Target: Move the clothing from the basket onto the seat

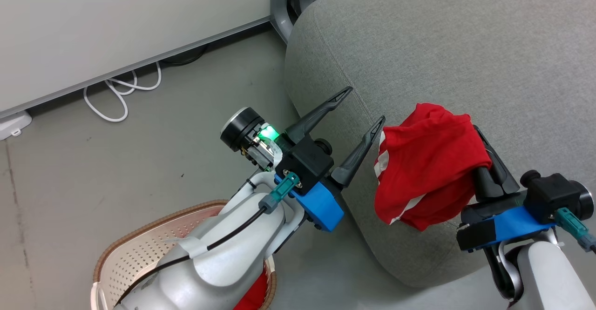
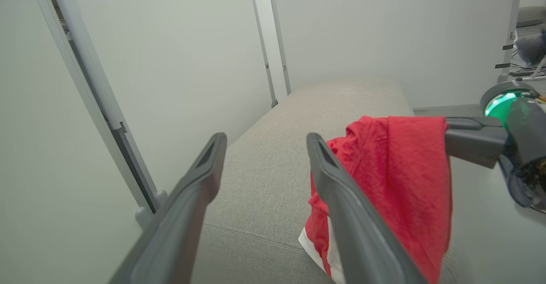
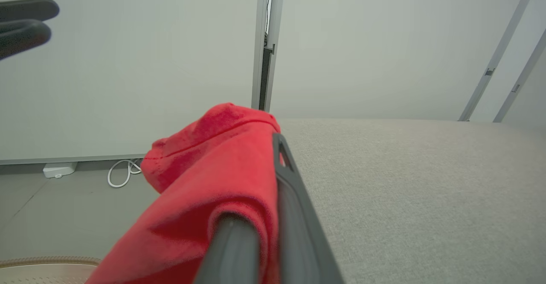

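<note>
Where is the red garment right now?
In the head view the garment dangles at lower right, clamped in the right gripper over the seat edge, just right of the open left gripper.

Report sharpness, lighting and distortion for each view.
Head view: even soft light, sharp, a green light glowing by the left arm's wrist. Left wrist view: near fingers soft, wall frames splay with the wide lens. Right wrist view: red garment and fingers blurred up close; seat sharper.
</note>
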### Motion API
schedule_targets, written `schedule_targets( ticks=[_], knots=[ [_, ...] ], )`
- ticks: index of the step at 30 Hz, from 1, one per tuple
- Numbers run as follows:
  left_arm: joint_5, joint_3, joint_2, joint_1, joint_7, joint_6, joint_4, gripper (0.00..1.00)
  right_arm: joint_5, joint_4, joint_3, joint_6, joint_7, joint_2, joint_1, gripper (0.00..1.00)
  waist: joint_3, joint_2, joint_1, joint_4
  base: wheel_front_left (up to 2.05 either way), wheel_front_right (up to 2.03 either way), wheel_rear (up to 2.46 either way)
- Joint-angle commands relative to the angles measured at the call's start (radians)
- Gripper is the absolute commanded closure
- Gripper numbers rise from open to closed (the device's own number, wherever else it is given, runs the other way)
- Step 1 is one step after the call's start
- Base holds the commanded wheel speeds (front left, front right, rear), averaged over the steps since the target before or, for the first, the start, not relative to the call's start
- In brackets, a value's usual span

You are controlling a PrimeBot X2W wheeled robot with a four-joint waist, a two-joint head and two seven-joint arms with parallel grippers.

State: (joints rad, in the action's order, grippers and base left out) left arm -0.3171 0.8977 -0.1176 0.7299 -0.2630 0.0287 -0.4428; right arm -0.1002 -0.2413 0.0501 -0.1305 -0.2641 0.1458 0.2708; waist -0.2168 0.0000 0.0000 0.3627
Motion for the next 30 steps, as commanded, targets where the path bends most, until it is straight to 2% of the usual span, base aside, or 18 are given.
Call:
schedule_targets(
  ticks=[1, 7, 15, 24, 30],
  knots=[
    [0.005, -0.001, 0.000, 0.010, -0.003, 0.003, -0.006, 0.00, -0.004, 0.010, -0.006, 0.000, -0.001, -0.007, -0.019, 1.00, -0.003, 0.0000, 0.0000, 0.007, 0.00, 0.00, 0.00],
    [0.013, -0.009, 0.003, 0.014, -0.003, 0.006, -0.007, 0.00, -0.016, 0.065, -0.026, 0.000, -0.001, -0.013, 0.014, 1.00, -0.012, 0.0000, 0.0000, 0.014, 0.00, 0.00, 0.00],
    [0.035, -0.016, 0.003, 0.039, -0.003, -0.003, -0.001, 0.00, -0.029, 0.128, -0.117, 0.000, -0.001, 0.036, 0.184, 1.00, -0.074, 0.0000, 0.0000, -0.010, 0.00, 0.00, 0.00],
    [0.070, -0.007, -0.005, 0.111, 0.007, -0.015, 0.010, 0.00, -0.036, 0.163, -0.253, 0.000, -0.001, 0.164, 0.460, 1.00, -0.241, 0.0000, 0.0000, -0.062, 0.00, 0.00, 0.00],
    [0.094, -0.007, -0.014, 0.169, 0.019, -0.029, 0.028, 0.00, -0.066, 0.112, -0.370, 0.000, 0.000, 0.253, 0.621, 1.00, -0.365, 0.0000, 0.0000, -0.093, 0.00, 0.00, 0.00]
  ],
)
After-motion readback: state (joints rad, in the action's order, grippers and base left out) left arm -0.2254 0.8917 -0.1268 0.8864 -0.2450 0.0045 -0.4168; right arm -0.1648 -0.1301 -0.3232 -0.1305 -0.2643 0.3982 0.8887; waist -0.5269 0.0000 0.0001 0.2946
